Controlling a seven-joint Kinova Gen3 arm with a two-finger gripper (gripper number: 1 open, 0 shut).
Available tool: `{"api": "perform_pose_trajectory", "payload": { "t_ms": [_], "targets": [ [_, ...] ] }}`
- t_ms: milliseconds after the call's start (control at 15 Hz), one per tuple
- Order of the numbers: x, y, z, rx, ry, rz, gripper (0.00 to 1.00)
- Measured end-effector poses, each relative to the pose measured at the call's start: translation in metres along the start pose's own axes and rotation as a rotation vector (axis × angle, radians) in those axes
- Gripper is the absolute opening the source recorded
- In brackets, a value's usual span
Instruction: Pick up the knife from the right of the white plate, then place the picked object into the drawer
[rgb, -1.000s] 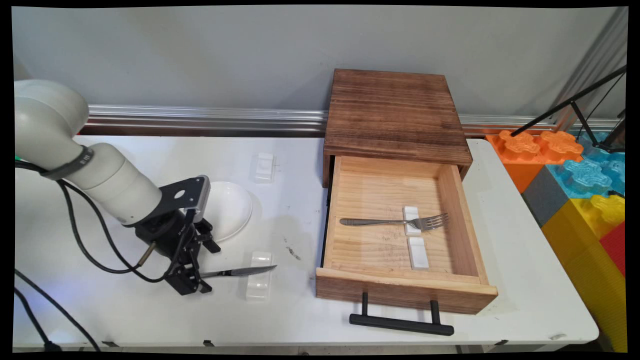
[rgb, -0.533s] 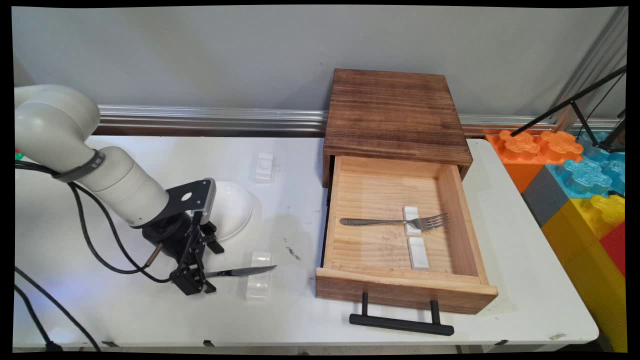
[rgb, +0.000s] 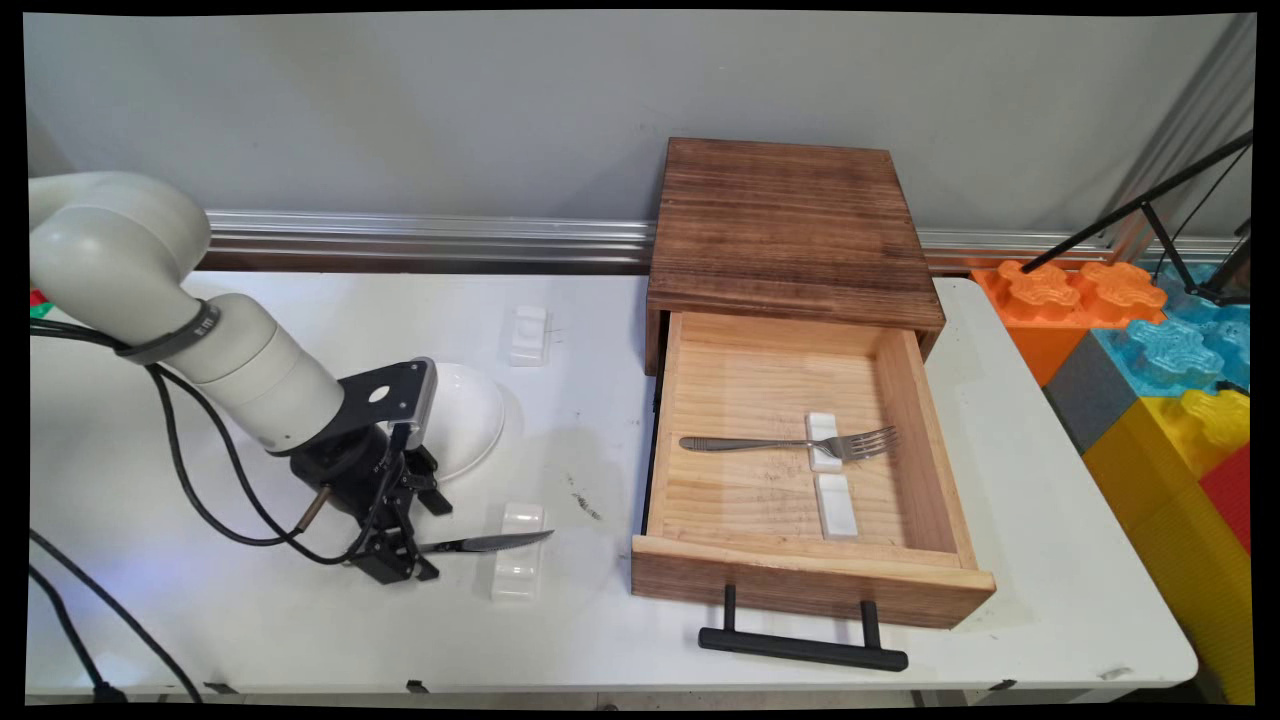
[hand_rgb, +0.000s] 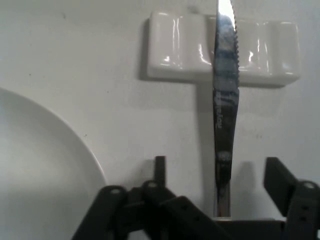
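A steel table knife lies with its serrated blade across a white ceramic rest near the table's front left. Its handle end points left, into my gripper. In the hand view the knife runs straight up between the two fingers, which stand apart on either side without touching it. My gripper is open and low over the table. The rest lies crosswise under the blade. A white plate lies just behind the gripper, and its rim fills the hand view's left.
A wooden cabinet stands at the back right with its drawer pulled out. Inside lie a fork on a white rest and a second rest. Another rest sits behind the plate. Coloured foam blocks lie beyond the table's right edge.
The arm and gripper have shifted a little to the right, toward the knife rest. The knife and its rest have not moved.
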Motion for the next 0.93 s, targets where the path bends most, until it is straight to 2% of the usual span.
{"api": "perform_pose_trajectory", "payload": {
  "t_ms": [933],
  "targets": [
    [-0.0013,-0.0001,-0.0093,-0.014,-0.008,0.012,0.00]
  ]
}}
